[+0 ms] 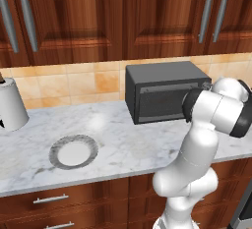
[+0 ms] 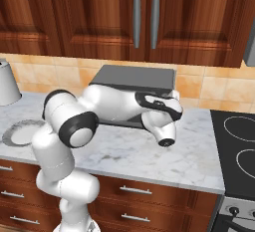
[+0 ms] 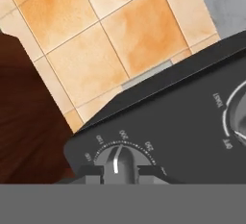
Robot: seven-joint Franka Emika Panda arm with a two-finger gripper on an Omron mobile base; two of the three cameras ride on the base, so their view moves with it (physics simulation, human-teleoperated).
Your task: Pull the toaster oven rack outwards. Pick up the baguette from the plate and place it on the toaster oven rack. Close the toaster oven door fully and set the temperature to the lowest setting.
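Observation:
The dark grey toaster oven (image 1: pixel 165 73) stands at the back of the counter, and its top (image 2: pixel 134 79) shows behind my arm. The toaster oven door (image 1: pixel 160 102) is up and shut, so the toaster oven rack and the baguette are hidden. On the counter to the left lies the plate (image 1: pixel 74 153), with nothing on it. In the hand view my gripper (image 3: pixel 121 173) is shut on the round temperature knob (image 3: pixel 120 158) of the oven's panel. One dark fingertip (image 3: pixel 91 172) sits at each side of the knob, whose white mark points slightly right of upright.
A white canister (image 1: pixel 10 105) stands at the far left of the marble counter (image 1: pixel 128 144). Another knob (image 3: pixel 239 117) sits further along the panel. A black stovetop (image 2: pixel 239 146) lies to the right. Wooden cabinets hang above, over a tan tile wall.

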